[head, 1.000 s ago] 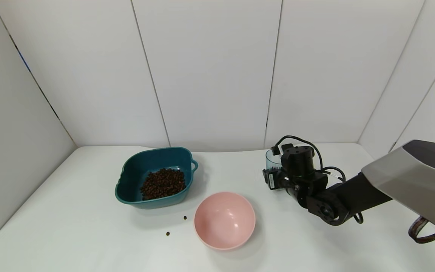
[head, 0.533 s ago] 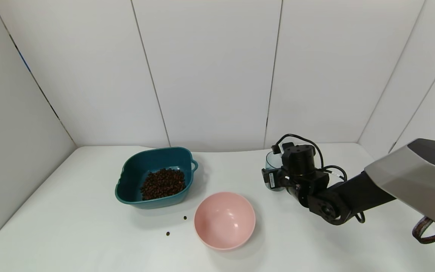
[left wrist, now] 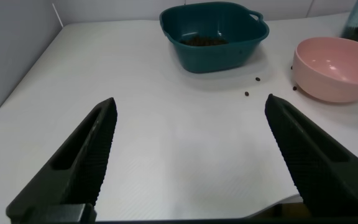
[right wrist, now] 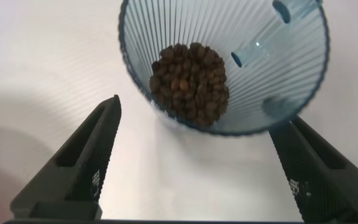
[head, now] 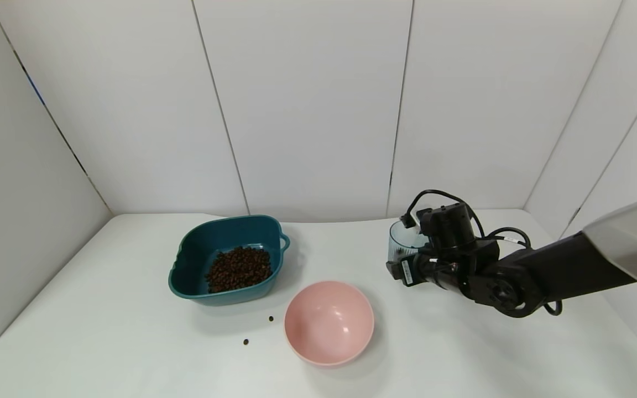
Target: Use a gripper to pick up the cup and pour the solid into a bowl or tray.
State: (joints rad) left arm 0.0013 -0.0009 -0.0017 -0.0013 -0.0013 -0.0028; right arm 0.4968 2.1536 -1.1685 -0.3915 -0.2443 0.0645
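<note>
Two strays of the solid (head: 270, 319) lie on the desk (head: 130, 331) between the basin (head: 227, 260) and the pink bowl (head: 329, 322), while most of it sits heaped in the basin. Right of the pink bowl and farther back, the cup (head: 402, 239) stands upright holding more beans (a dark clump at its bottom). Just in front and to the right of it, the right hand (right wrist: 194, 155) has its fingers spread apart, either side of the cup, not touching. Near the desk's front edge, the left hand (left wrist: 188, 155) hangs open.
</note>
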